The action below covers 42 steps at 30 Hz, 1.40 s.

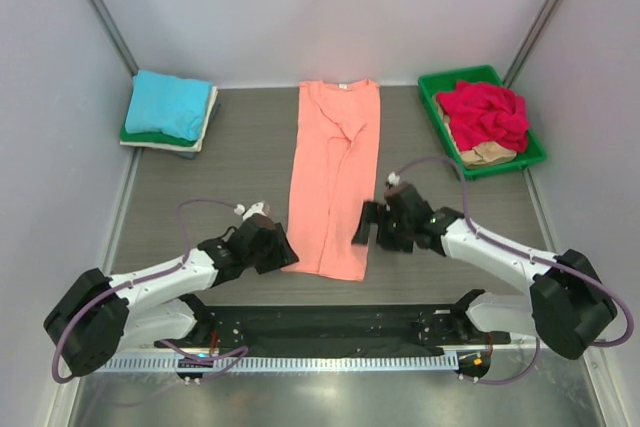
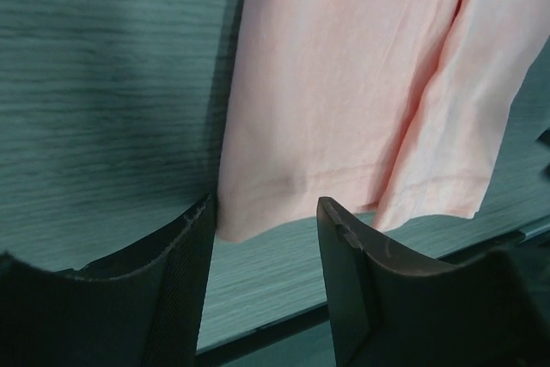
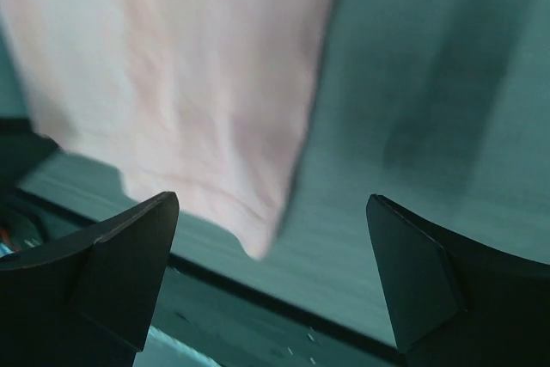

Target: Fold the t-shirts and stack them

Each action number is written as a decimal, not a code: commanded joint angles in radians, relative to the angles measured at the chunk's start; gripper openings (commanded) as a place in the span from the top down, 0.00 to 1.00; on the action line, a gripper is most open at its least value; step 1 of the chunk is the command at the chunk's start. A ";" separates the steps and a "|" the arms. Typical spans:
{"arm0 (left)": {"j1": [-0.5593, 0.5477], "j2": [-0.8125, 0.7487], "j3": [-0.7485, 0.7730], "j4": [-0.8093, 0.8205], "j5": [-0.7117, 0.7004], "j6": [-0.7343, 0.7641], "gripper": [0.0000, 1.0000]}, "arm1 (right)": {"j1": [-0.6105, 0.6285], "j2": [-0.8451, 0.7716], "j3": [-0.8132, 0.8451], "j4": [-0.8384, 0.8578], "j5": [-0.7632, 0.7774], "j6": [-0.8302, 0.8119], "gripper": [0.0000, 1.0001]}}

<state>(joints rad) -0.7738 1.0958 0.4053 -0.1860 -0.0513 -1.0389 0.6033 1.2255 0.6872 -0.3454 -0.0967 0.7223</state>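
Two grippers sat low at the near end of the orange shirt [image 1: 333, 177], one by each bottom corner. The shirt lay flat in the middle of the table [image 1: 200, 187], folded into a long thin strip with its neck at the far end.

The left gripper [image 2: 266, 212] had its jaws apart, with the near left corner just in front of them. The right gripper [image 3: 271, 212] had its jaws wide apart by the near right corner. Neither held anything.

The cloth looked soft, thin and light, so it would likely flop and slide if pulled by one corner only. The two hem corners looked like the best places to pinch.

Bare table lay on both sides of the shirt. A folded pile [image 1: 170, 112] sat at the back left. A green tray [image 1: 455, 75] with a red shirt [image 1: 487, 112] sat at the back right, well apart.
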 commanded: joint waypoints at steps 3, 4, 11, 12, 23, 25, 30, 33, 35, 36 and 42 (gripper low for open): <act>-0.077 0.013 0.030 -0.082 -0.096 -0.061 0.48 | 0.131 -0.168 -0.187 0.003 0.048 0.175 0.10; -0.088 0.013 0.027 -0.086 -0.101 -0.070 0.47 | 0.142 -0.181 -0.207 0.009 0.052 0.190 0.11; -0.101 0.016 0.030 -0.096 -0.125 -0.088 0.47 | 0.197 -0.184 -0.290 0.121 0.049 0.249 0.25; -0.102 0.015 0.032 -0.104 -0.131 -0.093 0.48 | 0.210 -0.154 -0.288 0.132 0.043 0.252 0.26; -0.111 0.015 0.050 -0.152 -0.168 -0.093 0.90 | 0.224 -0.099 -0.317 0.186 0.078 0.267 0.94; -0.119 0.018 0.055 -0.150 -0.176 -0.079 1.00 | 0.225 -0.128 -0.319 0.152 0.092 0.266 0.99; -0.166 -0.016 0.084 -0.191 -0.208 -0.110 1.00 | 0.225 -0.228 -0.305 0.025 0.163 0.261 0.99; -0.244 -0.066 0.098 -0.256 -0.257 -0.193 1.00 | 0.225 -0.317 -0.296 -0.078 0.183 0.269 0.99; -0.281 -0.115 0.112 -0.282 -0.288 -0.243 1.00 | 0.225 -0.381 -0.299 -0.130 0.164 0.276 0.99; -0.309 -0.128 0.119 -0.303 -0.294 -0.254 1.00 | 0.225 -0.395 -0.301 -0.139 0.155 0.285 0.99; -0.340 -0.140 0.262 -0.425 -0.344 -0.212 1.00 | 0.213 -0.468 -0.195 -0.242 0.221 0.252 0.99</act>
<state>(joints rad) -1.1069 0.9562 0.5594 -0.4961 -0.3027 -1.2613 0.8227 0.7757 0.3981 -0.5137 0.0452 0.9977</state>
